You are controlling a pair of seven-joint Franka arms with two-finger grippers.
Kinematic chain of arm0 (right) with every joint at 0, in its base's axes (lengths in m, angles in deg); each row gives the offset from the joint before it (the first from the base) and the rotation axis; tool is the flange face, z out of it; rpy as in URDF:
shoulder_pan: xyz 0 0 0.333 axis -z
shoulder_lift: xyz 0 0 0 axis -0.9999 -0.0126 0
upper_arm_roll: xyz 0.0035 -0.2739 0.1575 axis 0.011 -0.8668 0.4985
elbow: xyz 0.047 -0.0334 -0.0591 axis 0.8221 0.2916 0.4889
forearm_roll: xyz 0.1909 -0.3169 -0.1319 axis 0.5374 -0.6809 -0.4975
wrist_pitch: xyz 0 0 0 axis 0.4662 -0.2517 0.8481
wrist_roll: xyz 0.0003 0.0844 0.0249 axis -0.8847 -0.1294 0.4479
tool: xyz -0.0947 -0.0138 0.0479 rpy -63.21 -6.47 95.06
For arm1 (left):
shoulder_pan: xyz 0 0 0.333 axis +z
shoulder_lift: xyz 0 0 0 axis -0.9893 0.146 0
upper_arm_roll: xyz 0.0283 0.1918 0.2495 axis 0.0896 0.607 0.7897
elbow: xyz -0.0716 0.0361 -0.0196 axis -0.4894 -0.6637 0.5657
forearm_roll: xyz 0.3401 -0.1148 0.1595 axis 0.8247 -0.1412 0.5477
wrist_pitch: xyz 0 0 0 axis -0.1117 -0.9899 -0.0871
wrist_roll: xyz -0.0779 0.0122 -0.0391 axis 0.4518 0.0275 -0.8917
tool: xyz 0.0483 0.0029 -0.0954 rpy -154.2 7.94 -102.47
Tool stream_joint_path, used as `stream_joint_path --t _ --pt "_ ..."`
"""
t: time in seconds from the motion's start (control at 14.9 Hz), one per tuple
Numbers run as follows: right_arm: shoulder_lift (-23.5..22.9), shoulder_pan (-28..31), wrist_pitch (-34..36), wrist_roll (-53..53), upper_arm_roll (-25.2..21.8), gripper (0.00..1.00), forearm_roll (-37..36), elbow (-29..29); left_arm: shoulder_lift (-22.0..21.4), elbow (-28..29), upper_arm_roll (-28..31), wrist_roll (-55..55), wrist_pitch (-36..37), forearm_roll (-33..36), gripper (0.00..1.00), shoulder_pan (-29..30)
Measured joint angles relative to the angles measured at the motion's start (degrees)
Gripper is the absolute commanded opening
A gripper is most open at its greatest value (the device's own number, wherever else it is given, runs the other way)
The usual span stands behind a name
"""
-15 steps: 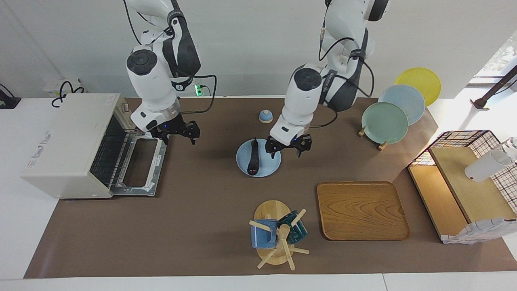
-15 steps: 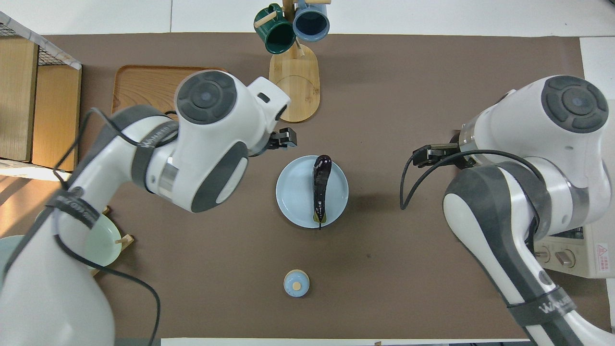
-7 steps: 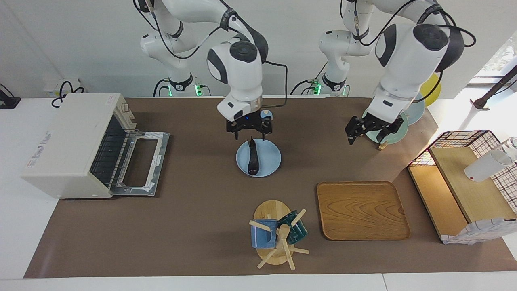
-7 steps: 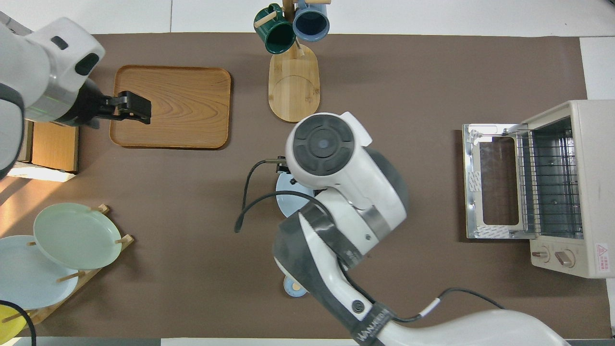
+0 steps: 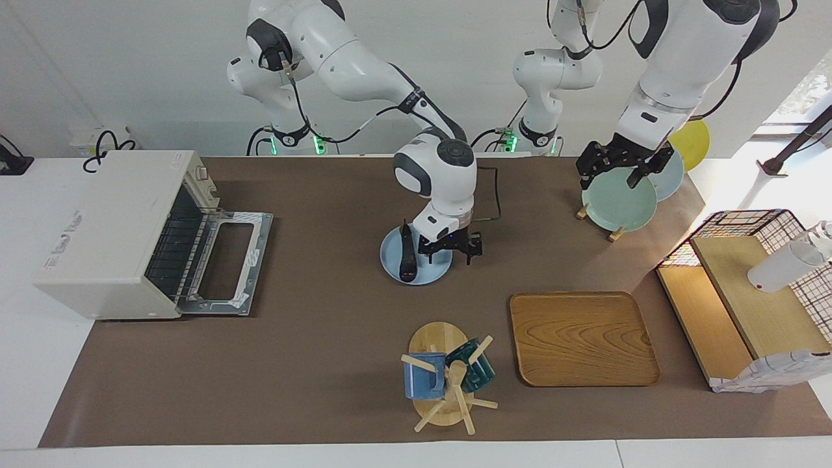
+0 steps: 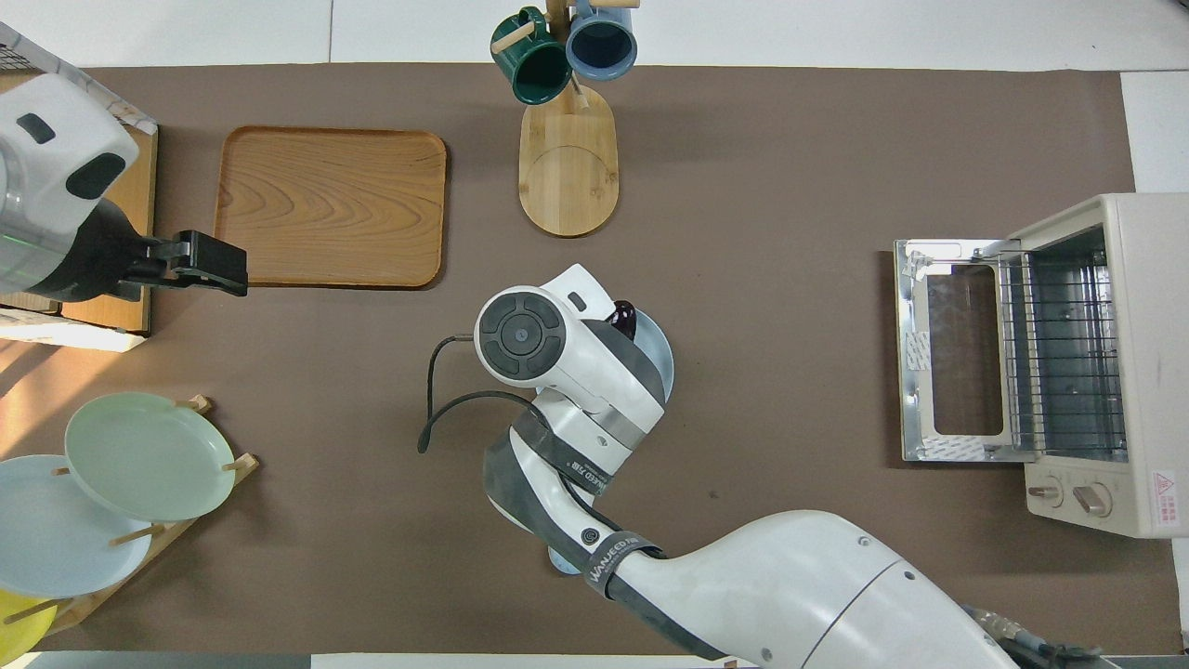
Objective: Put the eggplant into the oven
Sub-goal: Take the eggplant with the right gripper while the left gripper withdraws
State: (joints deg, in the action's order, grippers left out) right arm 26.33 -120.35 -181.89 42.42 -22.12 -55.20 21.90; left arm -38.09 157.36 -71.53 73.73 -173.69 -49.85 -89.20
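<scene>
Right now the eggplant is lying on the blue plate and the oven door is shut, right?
Not quite. The eggplant does lie on the blue plate, but the oven door is open, folded down flat in front of it, as the facing view shows.

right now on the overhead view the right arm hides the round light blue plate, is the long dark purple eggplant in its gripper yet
observer: no, the eggplant lies free on the light blue plate.
operator: so where's the right gripper
observer: the right gripper is low over that plate, beside the eggplant on the side toward the left arm's end, fingers open.
operator: left arm in the way
observer: no, the left gripper waits, raised high above the table.
</scene>
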Motion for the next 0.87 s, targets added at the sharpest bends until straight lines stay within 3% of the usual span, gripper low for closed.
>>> stream_joint_path --t 0.47,0.6,0.87 --pt "1.07 -0.56 -0.03 0.00 0.08 0.34 0.00 2.55 -1.30 2.70 0.40 0.00 -0.33 0.01 1.00 0.44" --pt "1.17 -0.70 -0.29 0.00 0.08 0.00 0.00 3.17 -1.30 2.63 0.45 0.00 -1.47 0.00 1.00 0.55" --pt "1.78 -0.73 0.34 0.00 0.03 0.00 -0.01 3.08 -1.30 2.62 0.58 0.00 -3.20 -0.05 1.00 1.52"
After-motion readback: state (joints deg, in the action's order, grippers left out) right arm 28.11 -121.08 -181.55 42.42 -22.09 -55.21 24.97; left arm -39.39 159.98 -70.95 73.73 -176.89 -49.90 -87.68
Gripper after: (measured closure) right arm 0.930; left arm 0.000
